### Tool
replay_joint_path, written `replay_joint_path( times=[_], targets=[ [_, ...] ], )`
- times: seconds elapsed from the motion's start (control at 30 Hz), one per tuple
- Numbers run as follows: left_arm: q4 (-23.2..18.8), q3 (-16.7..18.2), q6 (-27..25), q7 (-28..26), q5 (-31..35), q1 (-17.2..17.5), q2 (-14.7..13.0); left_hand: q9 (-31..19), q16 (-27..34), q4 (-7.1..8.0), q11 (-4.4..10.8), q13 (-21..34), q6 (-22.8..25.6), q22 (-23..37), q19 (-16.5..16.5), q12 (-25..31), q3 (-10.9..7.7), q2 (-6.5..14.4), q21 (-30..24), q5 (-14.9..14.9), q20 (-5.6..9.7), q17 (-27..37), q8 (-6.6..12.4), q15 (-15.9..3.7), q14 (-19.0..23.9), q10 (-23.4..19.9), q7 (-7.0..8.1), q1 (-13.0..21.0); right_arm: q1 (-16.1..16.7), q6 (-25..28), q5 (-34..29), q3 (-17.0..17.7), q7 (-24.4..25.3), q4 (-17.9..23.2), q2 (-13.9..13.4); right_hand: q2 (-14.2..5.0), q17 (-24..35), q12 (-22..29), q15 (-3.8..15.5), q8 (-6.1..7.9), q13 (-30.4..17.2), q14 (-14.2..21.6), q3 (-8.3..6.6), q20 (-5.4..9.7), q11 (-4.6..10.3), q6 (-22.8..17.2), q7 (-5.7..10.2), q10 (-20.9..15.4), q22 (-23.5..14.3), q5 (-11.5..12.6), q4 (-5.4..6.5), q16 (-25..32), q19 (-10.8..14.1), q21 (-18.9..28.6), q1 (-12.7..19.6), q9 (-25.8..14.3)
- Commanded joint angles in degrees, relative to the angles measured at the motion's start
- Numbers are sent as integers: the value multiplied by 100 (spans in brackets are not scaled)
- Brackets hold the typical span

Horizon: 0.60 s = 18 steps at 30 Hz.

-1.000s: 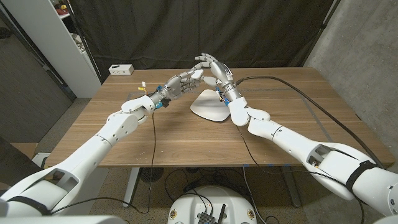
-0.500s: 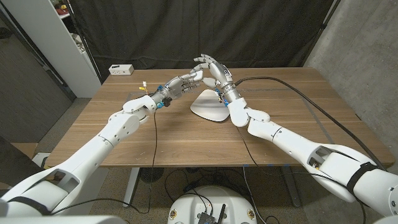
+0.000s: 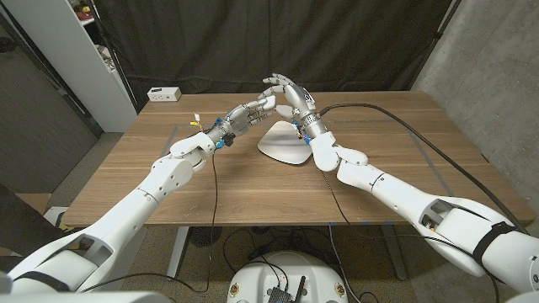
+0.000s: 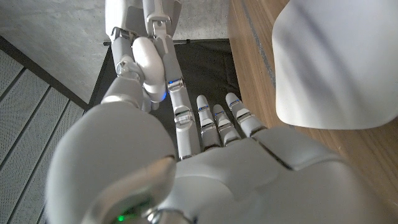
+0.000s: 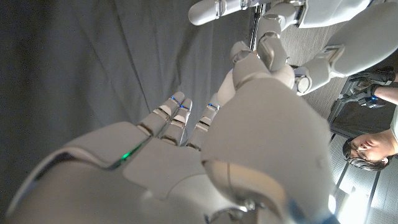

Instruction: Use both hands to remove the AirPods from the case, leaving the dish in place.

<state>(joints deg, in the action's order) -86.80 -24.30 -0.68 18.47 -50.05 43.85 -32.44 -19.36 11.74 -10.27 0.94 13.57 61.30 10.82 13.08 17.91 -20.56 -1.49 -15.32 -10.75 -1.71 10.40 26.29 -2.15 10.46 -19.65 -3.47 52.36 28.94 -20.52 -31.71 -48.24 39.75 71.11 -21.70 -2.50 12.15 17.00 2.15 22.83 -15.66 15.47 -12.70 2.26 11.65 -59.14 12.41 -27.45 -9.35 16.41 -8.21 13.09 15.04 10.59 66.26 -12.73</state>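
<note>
Two silver-fingered robot hands are meeting in the air above the far middle of the brown wooden table, directly over the white, shallow, rounded-square dish. The left hand is reaching in from the left with its fingers stretched toward the right, their tips touching the right hand, which is standing upright with its fingers curled over toward the left. Compared with a second ago, the left forearm is sitting slightly farther in and to the right, and the left hand's fingers are curled slightly more against the right hand; the right hand and the dish are showing no shift. A small white object seen between the two hands in the earlier frame is not clear now, so whether either hand is pinching the AirPods case cannot be told, and neither its long axis nor the way it is pointing can be read. In the left wrist view the left hand's fingers are lying close together and extended beside the dish. In the right wrist view the right hand's fingers are bending forward, close together, before the dark curtain. A person is showing at that view's edge. A small white box is sitting at the table's far left corner.
</note>
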Motion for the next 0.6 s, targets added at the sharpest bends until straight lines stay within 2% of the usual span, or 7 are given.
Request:
replay_joint_path(
  times=[0.03,0.1,0.13,0.3,0.33,0.5,0.6],
  targets=[
    [194,20,130,366,-136,-72,81,-75,-34,53,56,4,10,21,-44,-41,-1,749,34,35,-27,17,33,-50,-59,49,71,854,116,108,195,163,-363,269,-158,-93,16,-69,1078,-131,-36,-53,73,264,10,195,-18,88,-14,-13,35,-37,-17,4,-30,-6],
    [209,16,139,431,-142,-87,75,-93,-44,58,46,2,12,22,-49,-53,3,760,38,38,-36,18,37,-40,-87,70,70,870,138,137,223,187,-416,303,-166,-96,22,-121,1050,-246,-46,-117,109,244,4,366,17,175,-15,-28,34,-54,-13,5,-24,6],
    [217,16,150,457,-143,-92,76,-101,-51,59,47,0,3,22,-50,-64,4,767,40,39,-38,19,35,-36,-106,91,69,880,147,156,231,194,-453,326,-175,-102,26,-146,1046,-351,-55,-155,128,219,8,521,18,212,-16,-39,31,-59,-15,4,-16,22],
    [234,22,160,531,-139,-119,54,-163,-62,68,63,-12,-111,25,-67,-110,12,811,52,42,-57,21,3,-17,-151,168,72,942,183,174,243,221,-500,362,-179,-97,29,-223,1027,-559,-73,-239,153,176,-24,796,27,366,-18,-52,33,-83,-29,2,-22,55],
    [246,23,162,550,-142,-127,53,-200,-65,66,68,-19,-201,27,-70,-134,6,848,55,39,-76,21,-25,-3,-174,207,26,990,187,176,241,224,-508,365,-182,-95,28,-230,1027,-588,-75,-240,151,177,-26,836,28,376,-18,-53,29,-84,-26,4,-18,59],
    [250,8,106,629,-119,-169,-14,-265,-71,71,55,-29,-246,29,-71,-162,14,881,60,39,-81,20,-28,9,-208,244,43,1047,227,272,244,250,-575,426,-196,-143,32,-322,998,-699,-92,-397,162,119,-62,954,54,581,-19,-80,41,-119,-80,-5,-12,38],
    [211,-13,61,617,-32,-198,-103,-297,-76,75,48,-34,-263,30,-69,-181,22,891,61,38,-76,19,-27,14,-230,278,48,1068,289,479,289,289,-762,585,-249,-127,49,-397,978,-818,-105,-468,189,54,-121,1123,51,774,-22,-103,47,-116,-112,-3,-30,42]
  ],
)
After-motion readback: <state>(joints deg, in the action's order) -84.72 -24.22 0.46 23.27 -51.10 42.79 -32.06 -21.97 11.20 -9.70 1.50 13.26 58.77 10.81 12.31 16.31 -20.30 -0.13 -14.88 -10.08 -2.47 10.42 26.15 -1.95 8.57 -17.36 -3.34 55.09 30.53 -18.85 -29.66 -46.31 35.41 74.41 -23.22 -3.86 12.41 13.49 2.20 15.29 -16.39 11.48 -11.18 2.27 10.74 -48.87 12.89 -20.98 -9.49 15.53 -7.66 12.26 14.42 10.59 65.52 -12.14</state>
